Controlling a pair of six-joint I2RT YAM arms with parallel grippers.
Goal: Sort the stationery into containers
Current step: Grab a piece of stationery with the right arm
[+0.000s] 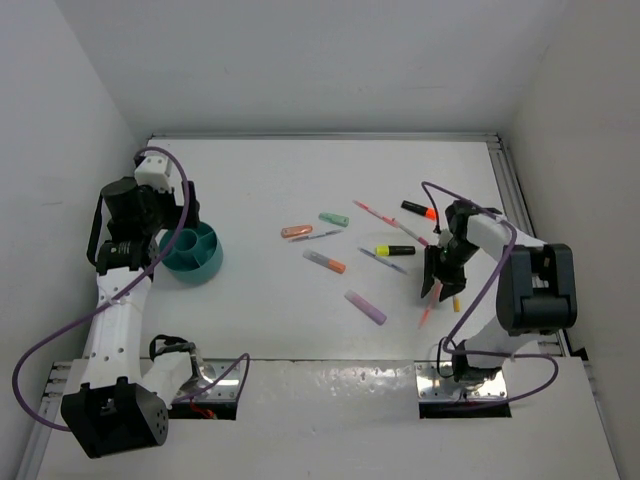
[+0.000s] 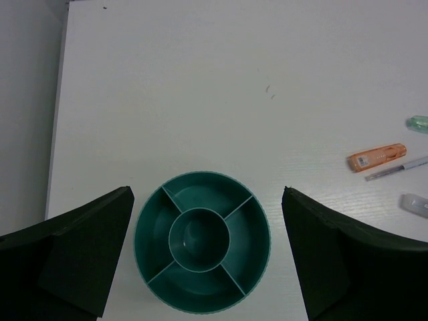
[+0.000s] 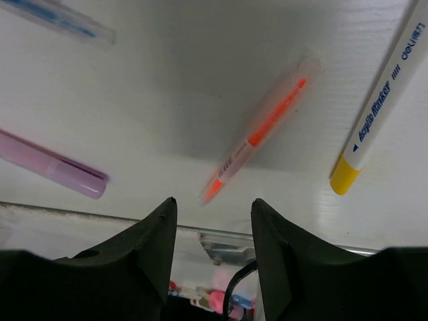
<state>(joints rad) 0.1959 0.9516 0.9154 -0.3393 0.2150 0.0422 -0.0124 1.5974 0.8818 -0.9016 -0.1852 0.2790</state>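
The teal bowl (image 1: 200, 262) stands at the left, its divided compartments empty in the left wrist view (image 2: 263, 227). My left gripper (image 1: 172, 232) hovers open above it, fingers either side (image 2: 206, 190). Pens lie scattered mid-table: an orange highlighter (image 1: 296, 231), a mint one (image 1: 334, 219), a pink-orange marker (image 1: 325, 262), a purple marker (image 1: 365, 307), a black yellow-capped one (image 1: 395, 250) and a black orange-capped one (image 1: 418, 210). My right gripper (image 1: 438, 285) is partly open and closing (image 3: 212, 207) over a thin pink-orange pen (image 3: 257, 137), beside a white yellow-capped marker (image 3: 381, 110).
White walls enclose the table on the left, back and right. A metal rail (image 1: 505, 175) runs along the right edge. The arm bases and purple cables (image 1: 200, 375) sit at the near edge. A thin pink pen (image 1: 378, 213) and a purple-blue pen (image 1: 383, 260) lie near the right arm.
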